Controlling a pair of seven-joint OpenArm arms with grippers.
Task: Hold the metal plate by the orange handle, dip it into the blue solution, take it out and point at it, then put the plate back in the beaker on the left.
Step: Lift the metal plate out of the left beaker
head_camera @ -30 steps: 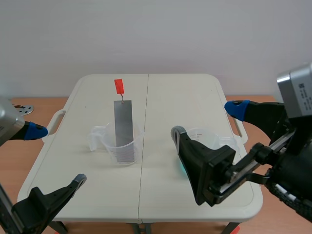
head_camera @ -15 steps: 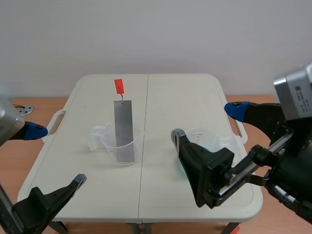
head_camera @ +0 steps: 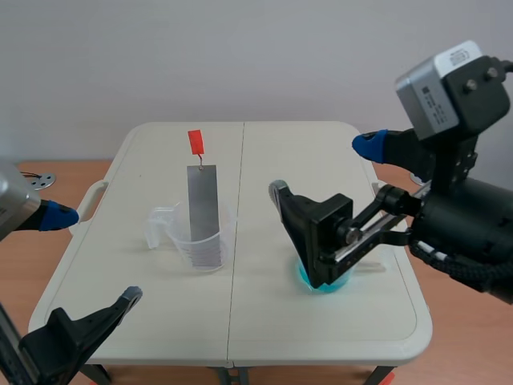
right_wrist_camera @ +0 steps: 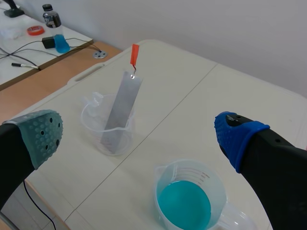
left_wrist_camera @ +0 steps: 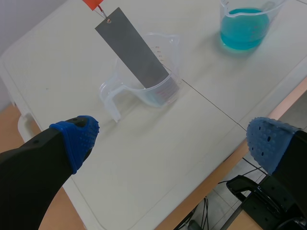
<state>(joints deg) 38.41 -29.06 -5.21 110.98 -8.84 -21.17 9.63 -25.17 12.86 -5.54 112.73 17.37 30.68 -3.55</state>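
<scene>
A grey metal plate (head_camera: 203, 204) leans upright in a clear beaker (head_camera: 196, 241) on the left half of the white table, and its orange handle (head_camera: 195, 143) sticks up above it. A second beaker of blue solution (head_camera: 325, 281) stands on the right half, mostly hidden behind my right arm in the scene view. My right gripper (head_camera: 325, 170) hangs open above the table near the beaker of blue solution. From the right wrist I see the plate (right_wrist_camera: 120, 108), handle (right_wrist_camera: 135, 53) and blue solution (right_wrist_camera: 189, 199) below the open gripper (right_wrist_camera: 139, 134). My left gripper (left_wrist_camera: 172, 141) is open near the table's front left corner, short of the plate (left_wrist_camera: 132, 52).
The folding table (head_camera: 264, 144) has a seam down its middle and a carry handle (head_camera: 90, 200) on its left edge. Beyond it, a side bench holds a bottle (right_wrist_camera: 53, 31), a tape roll (right_wrist_camera: 34, 30) and cables. A wooden surface (head_camera: 72, 172) lies beneath the table.
My right arm has moved slightly left toward the table's middle, with its gripper still open. The left arm, plate and beakers have not moved.
</scene>
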